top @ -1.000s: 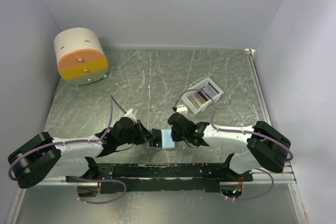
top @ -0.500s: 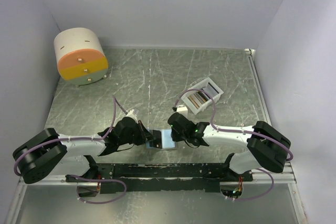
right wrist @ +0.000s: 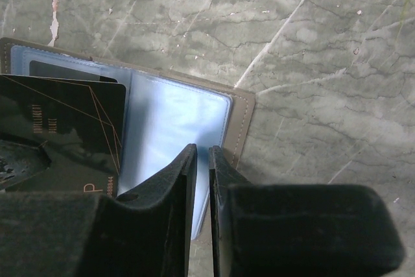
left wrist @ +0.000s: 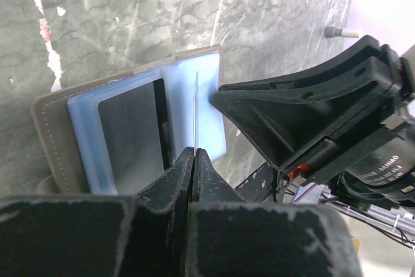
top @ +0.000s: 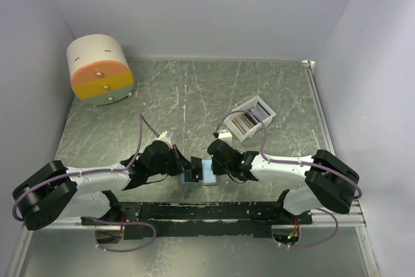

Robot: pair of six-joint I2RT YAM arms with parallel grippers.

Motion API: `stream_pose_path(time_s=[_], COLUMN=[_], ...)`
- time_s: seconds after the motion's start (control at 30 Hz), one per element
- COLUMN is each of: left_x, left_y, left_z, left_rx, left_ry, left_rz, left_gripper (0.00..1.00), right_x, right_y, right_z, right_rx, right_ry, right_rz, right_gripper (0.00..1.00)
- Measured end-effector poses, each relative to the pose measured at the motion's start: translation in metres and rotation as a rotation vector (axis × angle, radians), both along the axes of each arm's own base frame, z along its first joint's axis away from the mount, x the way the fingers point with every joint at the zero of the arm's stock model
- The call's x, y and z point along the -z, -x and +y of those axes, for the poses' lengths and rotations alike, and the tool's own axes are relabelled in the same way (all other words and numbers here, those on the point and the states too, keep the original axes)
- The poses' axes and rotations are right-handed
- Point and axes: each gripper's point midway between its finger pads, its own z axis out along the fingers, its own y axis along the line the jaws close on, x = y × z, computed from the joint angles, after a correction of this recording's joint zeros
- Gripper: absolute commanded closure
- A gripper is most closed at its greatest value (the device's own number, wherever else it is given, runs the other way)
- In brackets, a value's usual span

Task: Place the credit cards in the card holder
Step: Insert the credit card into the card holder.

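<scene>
Two fingers of my left gripper pinch one dark credit card edge-on over the open card holder, at 6 o'clock on the table. My right gripper shows a slit between its jaws at the holder's 3 o'clock leaf; whether it grips, I cannot tell. Insertion is in hand, I judge: next I must steer the card's edge into a blue pocket.
</scene>
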Motion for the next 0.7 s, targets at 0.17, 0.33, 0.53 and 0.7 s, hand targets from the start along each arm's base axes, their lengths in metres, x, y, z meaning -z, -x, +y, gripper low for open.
stream_pose_path(time_s=[0.17, 0.33, 0.53, 0.7], left_x=[-0.007, -0.002, 0.012, 0.017], left_y=[-0.002, 0.0, 0.004, 0.005], left_z=[-0.001, 0.0, 0.004, 0.005], left_rx=[0.0, -0.001, 0.0, 0.004], left_ry=[0.007, 0.002, -0.028, -0.038], left_rz=[-0.011, -0.003, 0.027, 0.039], left_gripper=[0.93, 0.93, 0.93, 0.93], right_x=[0.001, 0.001, 0.0, 0.0], right_y=[0.0, 0.0, 0.0, 0.0], right_z=[0.0, 0.0, 0.0, 0.0], right_rx=[0.001, 0.001, 0.001, 0.003], right_ry=[-0.004, -0.004, -0.004, -0.006], right_rz=[-0.001, -0.001, -0.001, -0.002], right_gripper=[0.86, 0.86, 0.87, 0.87])
